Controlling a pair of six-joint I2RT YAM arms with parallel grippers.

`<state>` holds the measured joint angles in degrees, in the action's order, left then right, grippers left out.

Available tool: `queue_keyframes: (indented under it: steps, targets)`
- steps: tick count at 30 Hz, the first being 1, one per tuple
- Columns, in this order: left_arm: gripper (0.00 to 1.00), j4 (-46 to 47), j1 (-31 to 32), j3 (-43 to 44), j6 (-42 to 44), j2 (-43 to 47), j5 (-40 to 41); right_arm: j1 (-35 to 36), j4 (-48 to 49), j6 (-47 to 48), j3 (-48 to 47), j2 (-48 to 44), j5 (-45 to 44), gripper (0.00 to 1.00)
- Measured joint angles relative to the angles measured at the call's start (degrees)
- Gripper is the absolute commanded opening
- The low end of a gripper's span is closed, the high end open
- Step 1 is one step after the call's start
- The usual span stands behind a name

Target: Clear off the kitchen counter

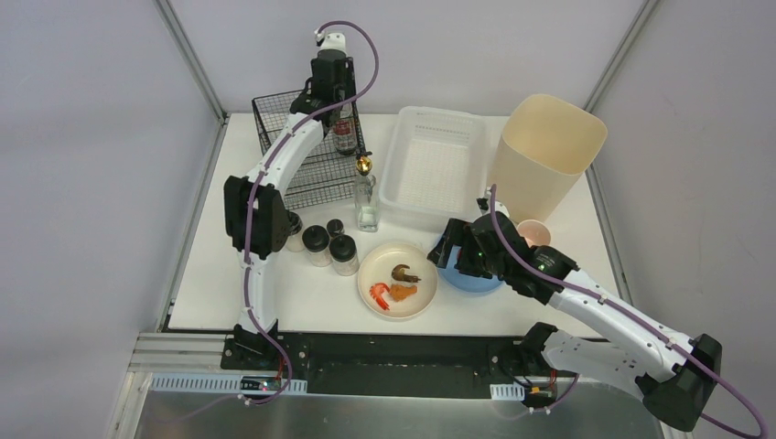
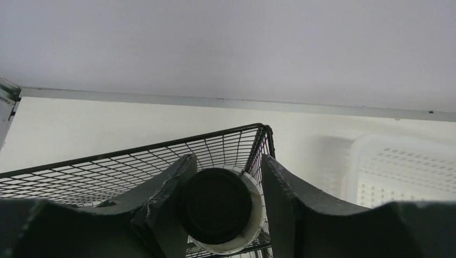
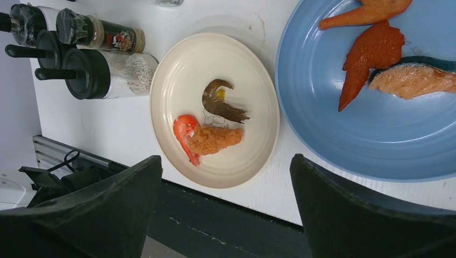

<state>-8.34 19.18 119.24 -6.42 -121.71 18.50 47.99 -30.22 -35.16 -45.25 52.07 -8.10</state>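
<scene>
The white kitchen counter (image 1: 274, 302) holds dishes and jars. My left gripper (image 1: 336, 105) reaches over the right edge of a black wire basket (image 1: 284, 119) at the back left. In the left wrist view the gripper (image 2: 226, 159) is partly open round a black-capped spice jar (image 2: 218, 207), also seen from above (image 1: 345, 137). My right gripper (image 1: 458, 251) is open and empty, hovering between a cream plate (image 1: 416, 256) and a blue plate (image 1: 476, 279). The right wrist view shows its jaws (image 3: 226, 161) wide apart above the counter's near edge.
The cream plate (image 3: 236, 70) bears a shrimp (image 3: 185, 131) and fried pieces; the blue plate (image 3: 322, 107) bears chicken wings and a piece of salmon. Several black-capped jars (image 1: 329, 247) and a glass bottle (image 1: 366, 201) stand mid-left. A white slotted basket (image 1: 430, 169), beige bin (image 1: 549, 146) and pink cup (image 1: 535, 233) stand at the back right.
</scene>
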Motion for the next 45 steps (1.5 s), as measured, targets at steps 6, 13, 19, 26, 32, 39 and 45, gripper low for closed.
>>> queue_keyframes:
  steps: [6,13,19,26,32,39,45]
  targets:
    - [0.65,0.04,1.05,-2.73,0.52,0.70,0.00,0.00,-0.02,0.02,0.00,0.00,0.02,0.94]
    - [0.69,-0.35,1.75,-5.95,1.62,4.79,-0.07,0.00,-0.07,0.13,0.00,0.00,0.02,0.94]
    - [0.73,-1.22,2.64,-7.50,2.95,11.28,0.31,0.00,-0.33,0.22,-0.04,-0.07,0.02,0.94]
    - [0.79,-5.40,3.37,-7.63,2.82,20.17,1.55,0.00,-1.99,0.28,-0.42,-1.20,-0.31,0.94]
    - [0.85,-11.80,3.34,-11.52,-0.52,28.89,-2.38,0.00,-4.63,0.83,-2.19,-1.90,-1.57,0.94]
    - [0.90,-18.34,3.37,-19.15,-5.22,37.66,-11.80,0.00,-6.58,1.53,-3.39,-1.70,-2.14,0.94]
    - [0.94,-21.38,3.72,-25.49,-7.89,41.22,-21.29,0.00,-7.39,1.73,-3.41,-1.05,-2.10,0.94]
